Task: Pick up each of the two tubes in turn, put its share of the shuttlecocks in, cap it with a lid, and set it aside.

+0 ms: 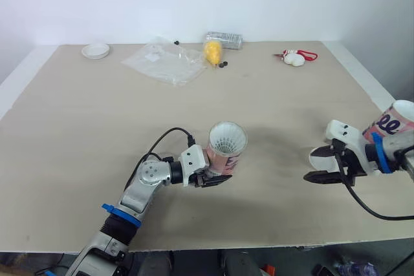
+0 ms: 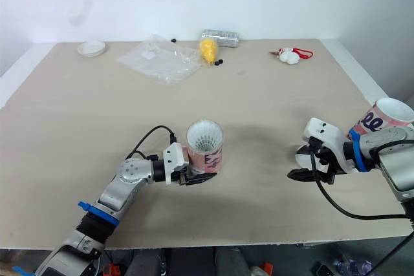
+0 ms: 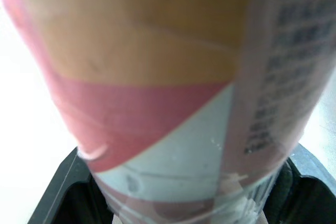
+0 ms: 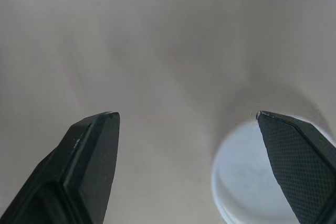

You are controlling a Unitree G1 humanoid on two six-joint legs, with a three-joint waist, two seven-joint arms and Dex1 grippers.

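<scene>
A pink and white tube (image 1: pixel 223 159) with white shuttlecocks (image 1: pixel 228 139) showing in its open top stands upright at the table's middle front. My left gripper (image 1: pixel 217 179) is shut on its lower part; the tube's wall (image 3: pixel 173 108) fills the space between the black fingers (image 3: pixel 52 198). At the right, my right gripper (image 1: pixel 318 174) hangs open just above the table, next to a white lid (image 1: pixel 320 157). That lid (image 4: pixel 252 182) lies by one finger, not between them. A second tube (image 1: pixel 390 123) with a white top stands behind the right arm, near the table's right edge.
Along the far edge lie a small white dish (image 1: pixel 96 50), a clear plastic bag (image 1: pixel 165 61), a yellow object (image 1: pixel 212 51), a clear packet (image 1: pixel 224 39) and a pair of red-handled scissors with a small white thing by it (image 1: pixel 294 58). Small black bits (image 1: pixel 223 65) sit near the yellow object.
</scene>
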